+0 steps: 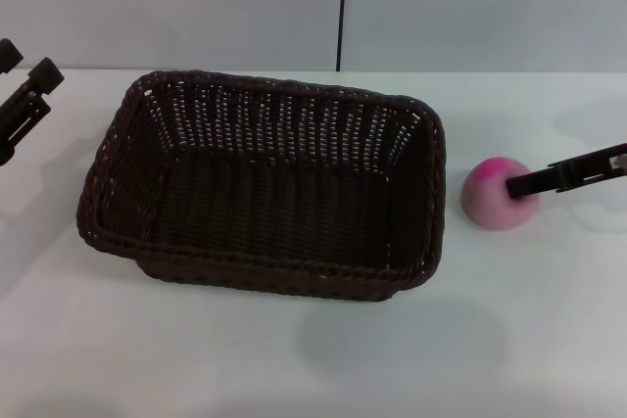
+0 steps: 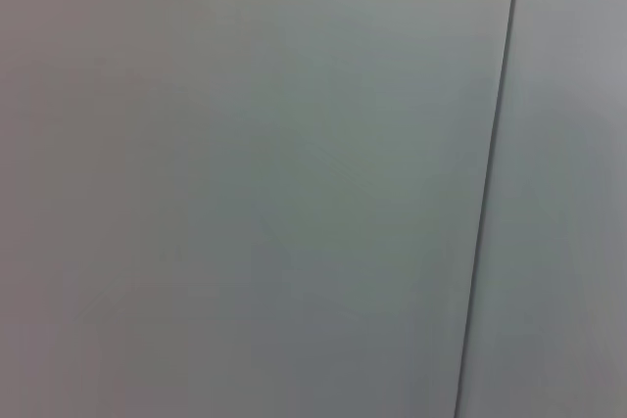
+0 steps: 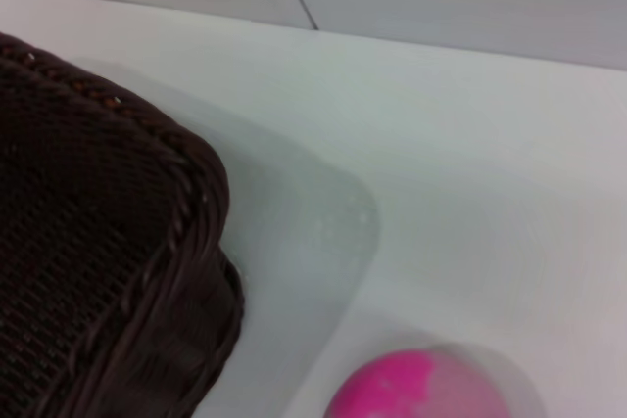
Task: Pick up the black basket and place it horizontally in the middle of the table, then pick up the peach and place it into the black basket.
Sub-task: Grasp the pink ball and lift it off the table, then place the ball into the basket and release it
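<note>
The black basket (image 1: 265,188) lies lengthwise across the middle of the white table (image 1: 294,359), open side up and empty. One corner of it shows in the right wrist view (image 3: 108,261). The peach (image 1: 498,198) sits on the table to the right of the basket, apart from it, and shows in the right wrist view (image 3: 421,389). My right gripper (image 1: 516,184) reaches in from the right edge and is at the peach, over its upper right side. My left gripper (image 1: 26,64) is open and empty at the far left edge, away from the basket.
A pale wall with a dark vertical seam (image 1: 343,7) stands behind the table's far edge. The left wrist view shows only that wall and seam (image 2: 490,183). Bare tabletop lies in front of the basket and around the peach.
</note>
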You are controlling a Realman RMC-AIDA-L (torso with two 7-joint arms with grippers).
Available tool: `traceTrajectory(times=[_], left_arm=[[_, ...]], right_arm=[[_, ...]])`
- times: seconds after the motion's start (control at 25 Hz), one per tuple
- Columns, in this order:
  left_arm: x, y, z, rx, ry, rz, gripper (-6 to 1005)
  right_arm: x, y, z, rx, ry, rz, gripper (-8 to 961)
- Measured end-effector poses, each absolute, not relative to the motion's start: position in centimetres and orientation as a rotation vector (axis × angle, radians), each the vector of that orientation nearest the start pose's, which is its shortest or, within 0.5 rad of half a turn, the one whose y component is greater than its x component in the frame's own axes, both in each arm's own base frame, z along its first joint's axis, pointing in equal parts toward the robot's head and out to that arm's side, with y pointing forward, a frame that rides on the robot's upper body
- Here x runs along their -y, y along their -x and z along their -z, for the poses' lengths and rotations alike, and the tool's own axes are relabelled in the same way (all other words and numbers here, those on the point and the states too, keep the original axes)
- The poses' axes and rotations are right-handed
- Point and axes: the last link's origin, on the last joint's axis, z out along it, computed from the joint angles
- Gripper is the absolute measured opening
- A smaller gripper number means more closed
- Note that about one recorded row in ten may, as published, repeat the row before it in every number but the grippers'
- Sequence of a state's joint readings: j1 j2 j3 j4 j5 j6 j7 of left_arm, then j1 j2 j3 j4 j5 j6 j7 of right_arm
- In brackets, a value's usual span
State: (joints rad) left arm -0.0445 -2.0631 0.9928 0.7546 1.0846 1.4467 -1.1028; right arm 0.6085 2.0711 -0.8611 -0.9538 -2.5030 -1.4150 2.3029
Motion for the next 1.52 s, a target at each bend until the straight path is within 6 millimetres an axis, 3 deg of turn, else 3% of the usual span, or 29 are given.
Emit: traceTrajectory(times=[0.08, 0.32, 0.56, 0.76, 0.92, 1.04, 1.16, 1.36, 1.52], left_arm=[[-25.5, 32.4, -6.8, 0.558, 1.991, 1.045, 592], [-25.7, 32.4, -6.9, 0.557, 1.986, 1.045, 591], [-25.7, 32.4, -6.9, 0.556, 1.985, 1.044, 591], [-25.5, 32.4, -7.0, 0.556, 1.983, 1.044, 591], [-25.4, 32.5, -7.0, 0.559, 1.983, 1.043, 591], [-25.0, 32.8, -6.9, 0.569, 1.979, 1.039, 591], [-24.6, 32.9, -6.8, 0.566, 1.975, 1.037, 591], [-24.2, 33.1, -6.3, 0.565, 1.975, 1.044, 591], [-23.8, 33.2, -6.1, 0.571, 1.978, 1.053, 591]], right_arm=[[-37.0, -26.8, -2.0, -1.343, 2.437, 0.038, 423], [-37.4, -26.2, -2.0, -1.322, 2.441, -0.017, 192], [-37.7, -24.7, -4.7, -1.266, 2.401, -0.068, 152], [-37.5, -20.2, -8.4, -1.134, 2.408, -0.129, 118], [-36.7, -14.8, -9.8, -0.959, 2.501, -0.214, 88], [-36.1, -11.2, -8.6, -0.814, 2.624, -0.252, 63], [-36.5, -9.0, -5.9, -0.734, 2.729, -0.273, 38], [-38.9, -8.4, -1.0, -0.755, 2.794, -0.286, 32], [-39.3, -8.3, 0.0, -0.754, 2.829, -0.324, 202]])
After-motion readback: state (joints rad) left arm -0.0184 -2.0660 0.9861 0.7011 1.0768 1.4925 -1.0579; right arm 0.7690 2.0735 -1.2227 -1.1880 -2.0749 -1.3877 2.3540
